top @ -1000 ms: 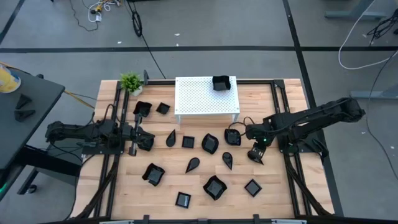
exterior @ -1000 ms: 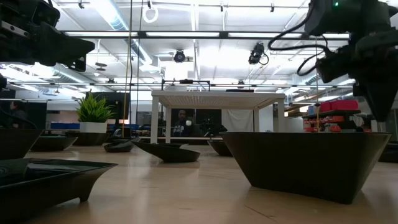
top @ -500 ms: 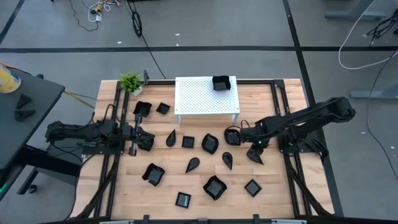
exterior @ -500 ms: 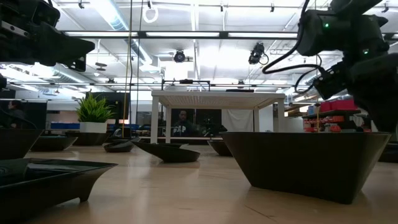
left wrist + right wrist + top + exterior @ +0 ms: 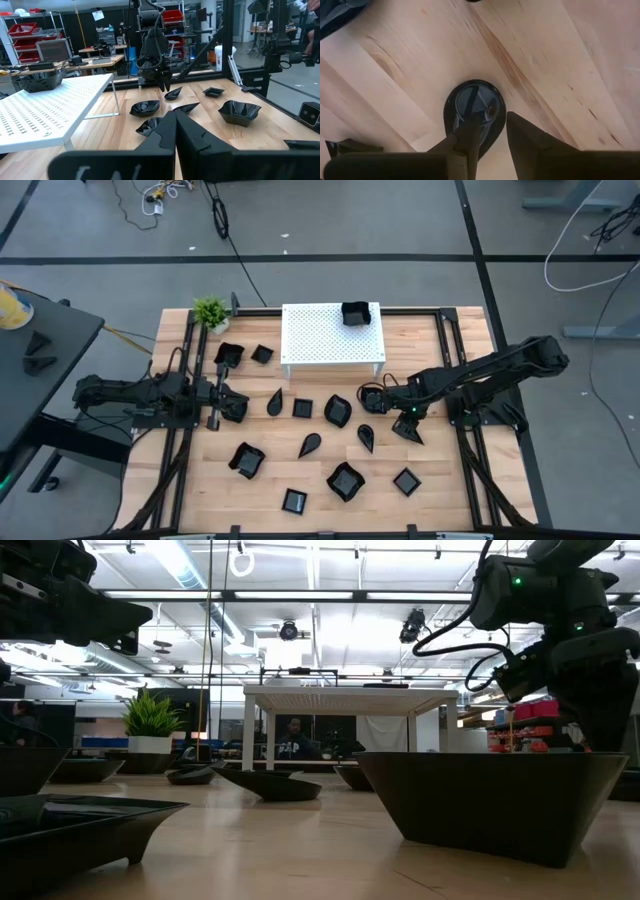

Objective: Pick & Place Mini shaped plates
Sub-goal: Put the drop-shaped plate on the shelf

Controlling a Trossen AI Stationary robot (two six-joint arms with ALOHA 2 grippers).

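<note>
Several glossy black mini shaped plates lie spread over the wooden table (image 5: 440, 480), and one (image 5: 355, 313) sits on the white perforated stand (image 5: 320, 335). My right gripper (image 5: 492, 131) is open and points down over a rounded plate (image 5: 470, 102) right of the table's middle (image 5: 372, 397). One finger is over the plate's hollow, the other outside its rim. My left gripper (image 5: 175, 125) is shut, level and holds nothing at the table's left (image 5: 232, 408). My right gripper comes from above with one finger (image 5: 472, 125) over the rounded plate's hollow and the other (image 5: 522, 130) outside its rim (image 5: 501, 112). I cannot tell whether either finger touches the plate. The plate lies flat on the table.
A small green plant (image 5: 210, 311) stands at the far left corner. Other plates lie close by: a leaf-shaped one (image 5: 338, 410) to the left and a teardrop one (image 5: 366, 437) toward the near edge. Dark frame rails (image 5: 465, 470) run along both sides.
My right gripper has sunk and gone a little toward the table's left, coming down over the rounded plate. Its fingers keep the same gap. No plate has moved.
</note>
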